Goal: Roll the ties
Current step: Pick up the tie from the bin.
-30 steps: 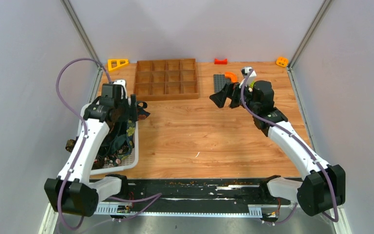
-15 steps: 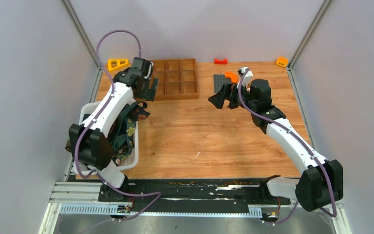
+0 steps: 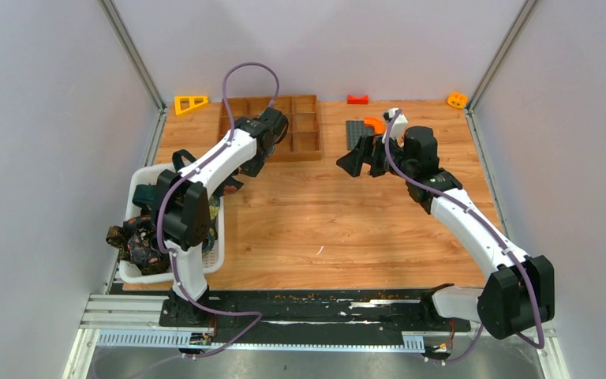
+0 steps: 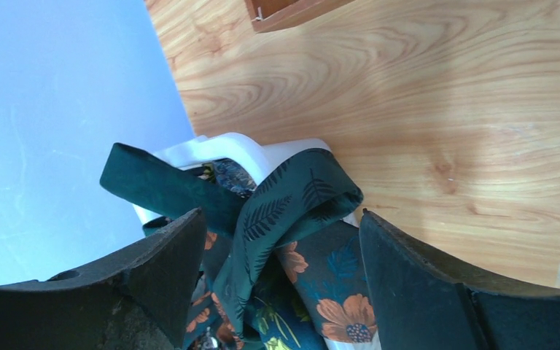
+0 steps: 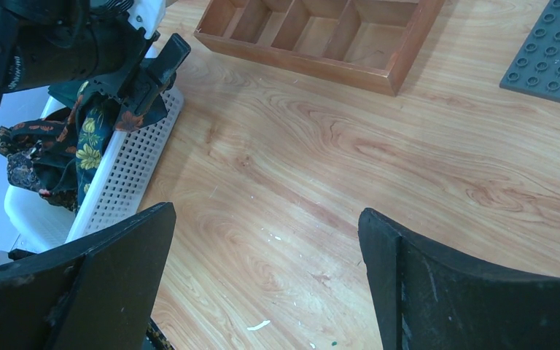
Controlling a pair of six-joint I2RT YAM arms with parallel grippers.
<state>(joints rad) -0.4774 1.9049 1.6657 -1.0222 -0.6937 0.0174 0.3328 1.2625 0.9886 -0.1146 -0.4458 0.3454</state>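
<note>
Both end effectors stand wide open and empty. The left end effector (image 4: 281, 219) hangs over the table (image 4: 408, 109) near the white basket (image 4: 233, 146); the right end effector (image 5: 266, 277) hovers over bare wood. The ties (image 3: 138, 241) lie tangled in the basket. Best to pinch only the fern-patterned tie (image 4: 299, 197) at the rim, then draw it out slowly.

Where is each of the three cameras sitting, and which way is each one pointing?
Top external: fixed above and behind the arm bases, looking down on the table; both arms show.
Left wrist: on the left arm, facing the ties in the white basket; its own spread fingers show.
Right wrist: on the right arm, facing the robot's left across the table; its own spread fingers and the left gripper show.
Shared: all three views show the basket of ties.
</note>
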